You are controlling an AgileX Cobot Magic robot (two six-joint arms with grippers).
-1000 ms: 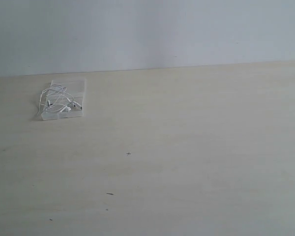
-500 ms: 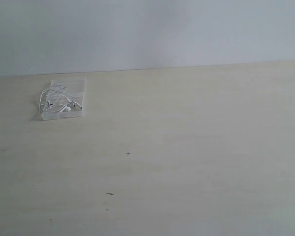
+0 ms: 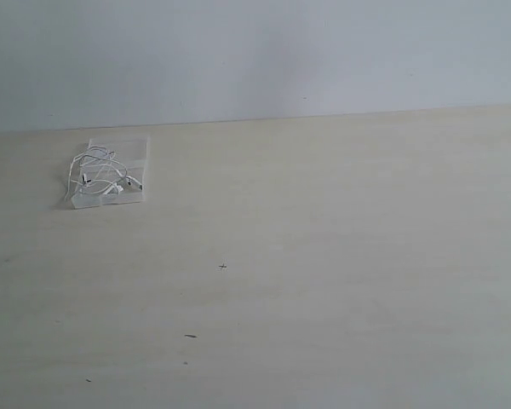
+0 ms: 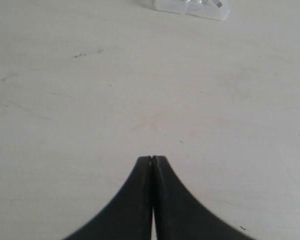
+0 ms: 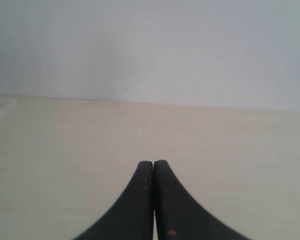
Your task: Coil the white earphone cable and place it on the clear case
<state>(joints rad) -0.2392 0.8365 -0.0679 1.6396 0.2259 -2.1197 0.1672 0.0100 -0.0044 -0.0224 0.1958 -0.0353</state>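
white earphone cable [image 3: 98, 171] on clear case [image 3: 133, 150], pale table [image 3: 324, 256], grey wall [image 3: 281, 51]

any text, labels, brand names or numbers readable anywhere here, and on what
None can be read. The clear case and the white earphone cable on it show no print at this size. The small cross-shaped mark on the table looks like a speck or scratch, not a character.
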